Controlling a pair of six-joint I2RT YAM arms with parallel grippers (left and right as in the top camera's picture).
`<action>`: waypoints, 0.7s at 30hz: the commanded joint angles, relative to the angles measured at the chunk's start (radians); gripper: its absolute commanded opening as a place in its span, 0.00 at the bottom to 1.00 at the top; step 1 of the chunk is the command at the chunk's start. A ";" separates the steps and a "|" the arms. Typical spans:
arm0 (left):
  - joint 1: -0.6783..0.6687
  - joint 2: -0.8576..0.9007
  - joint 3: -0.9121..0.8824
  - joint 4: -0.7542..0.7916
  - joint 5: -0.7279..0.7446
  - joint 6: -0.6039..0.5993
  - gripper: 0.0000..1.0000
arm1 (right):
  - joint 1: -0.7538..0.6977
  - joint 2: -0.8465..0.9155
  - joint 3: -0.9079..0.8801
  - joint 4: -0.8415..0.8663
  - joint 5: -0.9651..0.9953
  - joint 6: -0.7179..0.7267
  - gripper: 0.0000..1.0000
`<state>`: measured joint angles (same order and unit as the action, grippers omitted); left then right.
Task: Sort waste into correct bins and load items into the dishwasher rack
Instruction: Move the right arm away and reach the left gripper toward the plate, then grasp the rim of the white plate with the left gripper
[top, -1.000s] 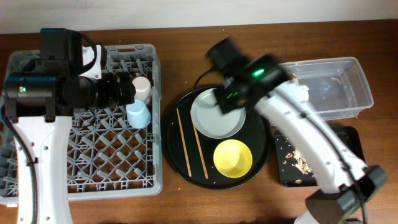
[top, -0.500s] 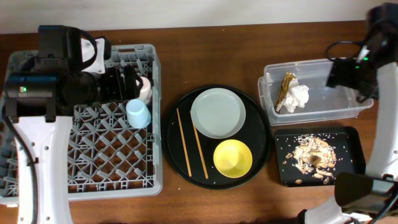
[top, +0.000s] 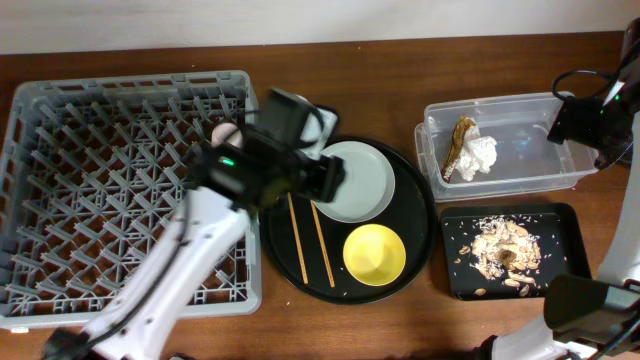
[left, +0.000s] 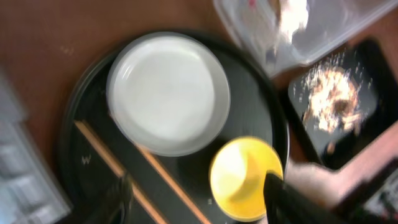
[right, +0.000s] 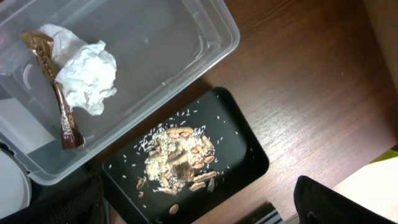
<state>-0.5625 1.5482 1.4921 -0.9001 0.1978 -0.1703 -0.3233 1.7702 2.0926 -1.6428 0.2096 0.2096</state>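
A: What is sitting left of the round black tray (top: 418, 210)?
B: The dishwasher rack (top: 60, 200). Over the tray, the left claw (left: 200, 198) is hovering open above chopsticks (top: 298, 240), plate (top: 365, 180), bowl (top: 374, 254).
A: Right of it?
B: Napkin (top: 480, 155) and wrapper (top: 459, 140) are lying in the tub (top: 540, 150); the right claw (right: 199, 208) is hanging open.

- The clear tub (right: 214, 37) fills the upper left of my right wrist view, on the wooden table (right: 305, 81).
- Inside it lies the crumpled white napkin (right: 87, 68), with the gold-brown wrapper (right: 62, 106) touching its left side and running down past it.
- Just below the tub sits the black tray (right: 245, 152), with the food scraps (right: 177, 163) heaped in its middle and small grains scattered around them.
- My right gripper (right: 197, 186) hangs above the tub's right end, one finger in each lower corner, spread wide with nothing between them.
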 joint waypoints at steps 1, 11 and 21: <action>-0.112 0.061 -0.158 0.193 -0.019 -0.002 0.65 | -0.004 -0.007 0.016 0.000 0.008 0.008 0.99; -0.177 0.342 0.099 0.093 -0.038 -0.014 0.62 | -0.004 -0.007 0.016 0.000 0.008 0.008 0.99; -0.238 0.526 0.118 0.266 -0.125 -0.015 0.61 | -0.004 -0.007 0.016 0.000 0.008 0.008 0.99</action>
<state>-0.7692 2.0064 1.6012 -0.6655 0.1272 -0.2020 -0.3229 1.7702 2.0926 -1.6421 0.2092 0.2100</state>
